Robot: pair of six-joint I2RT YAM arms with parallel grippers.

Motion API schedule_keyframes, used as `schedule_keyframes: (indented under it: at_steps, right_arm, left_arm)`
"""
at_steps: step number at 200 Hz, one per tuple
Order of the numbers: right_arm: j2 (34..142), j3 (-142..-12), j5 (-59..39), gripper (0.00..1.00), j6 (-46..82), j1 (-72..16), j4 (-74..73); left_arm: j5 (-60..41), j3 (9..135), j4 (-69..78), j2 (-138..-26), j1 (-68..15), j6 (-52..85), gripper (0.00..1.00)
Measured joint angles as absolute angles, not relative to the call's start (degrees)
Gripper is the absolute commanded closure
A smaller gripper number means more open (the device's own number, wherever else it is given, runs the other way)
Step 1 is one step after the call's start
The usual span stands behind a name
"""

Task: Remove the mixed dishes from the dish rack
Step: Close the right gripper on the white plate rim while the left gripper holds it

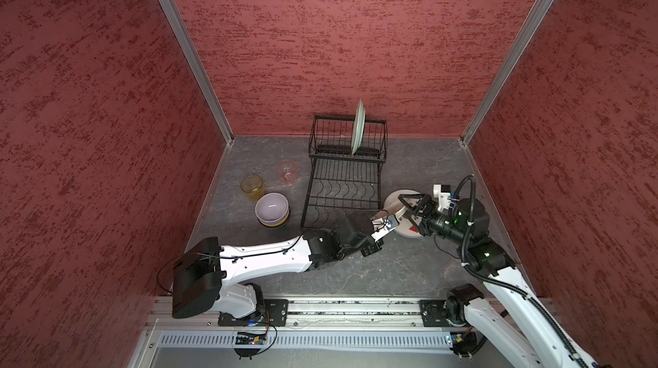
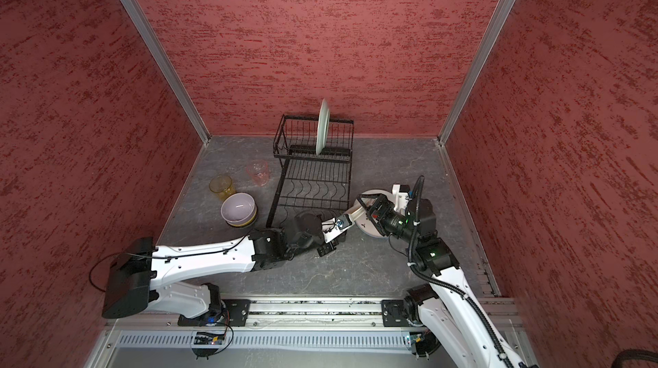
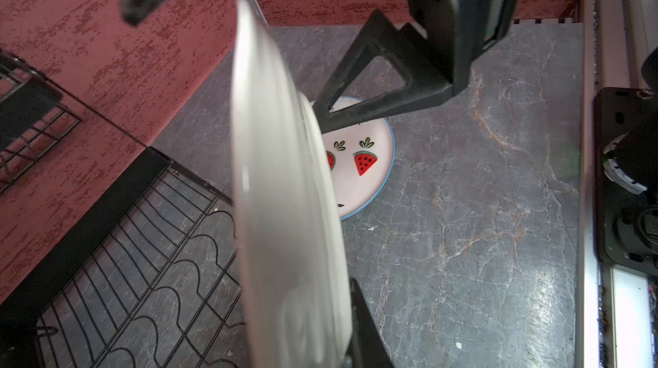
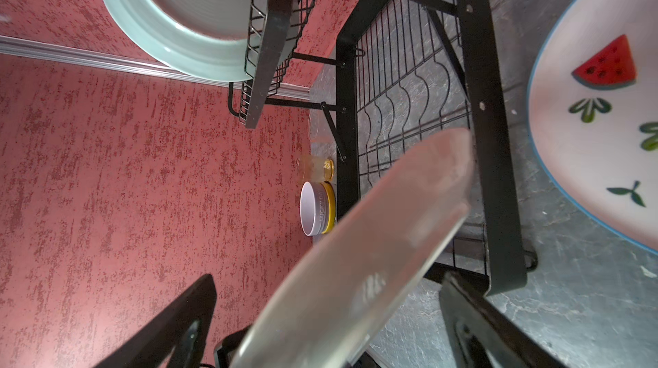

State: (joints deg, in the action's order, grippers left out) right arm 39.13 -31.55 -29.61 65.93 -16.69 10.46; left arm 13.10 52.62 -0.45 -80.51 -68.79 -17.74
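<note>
My left gripper (image 1: 383, 213) (image 3: 331, 316) is shut on the rim of a plain white plate (image 1: 400, 198) (image 3: 285, 206) (image 4: 374, 259), held on edge just right of the dish rack's (image 1: 343, 184) front corner. My right gripper (image 1: 409, 207) (image 4: 325, 298) is open, with one finger on each side of that plate's opposite rim. Under them a white plate with watermelon pictures (image 1: 409, 231) (image 3: 363, 170) (image 4: 587, 134) lies flat on the table. A pale green plate (image 1: 358, 127) (image 4: 178, 17) stands in the rack's raised back tier. The lower tier holds nothing.
Left of the rack stand a pink tumbler (image 1: 286, 172), an amber tumbler (image 1: 252, 186) and a lilac bowl (image 1: 272, 207) nested in a yellow bowl (image 1: 281, 222). Red walls enclose the grey table on three sides. The arms' mounting rail (image 1: 356, 307) runs along the front.
</note>
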Motion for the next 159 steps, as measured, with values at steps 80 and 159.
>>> schedule_keyframes:
  at_steps: [80,159]
  right_arm:
    - [39.18,-31.48,-29.58,0.42,67.18,-16.64,13.43]
    - [40.12,-31.55,-29.26,0.82,72.99,-16.51,20.67]
  left_arm:
    - [21.63,57.89,3.44,-88.82,-71.85,-26.94,1.00]
    - [29.71,56.10,4.97,-91.66,-73.30,-37.34,1.00]
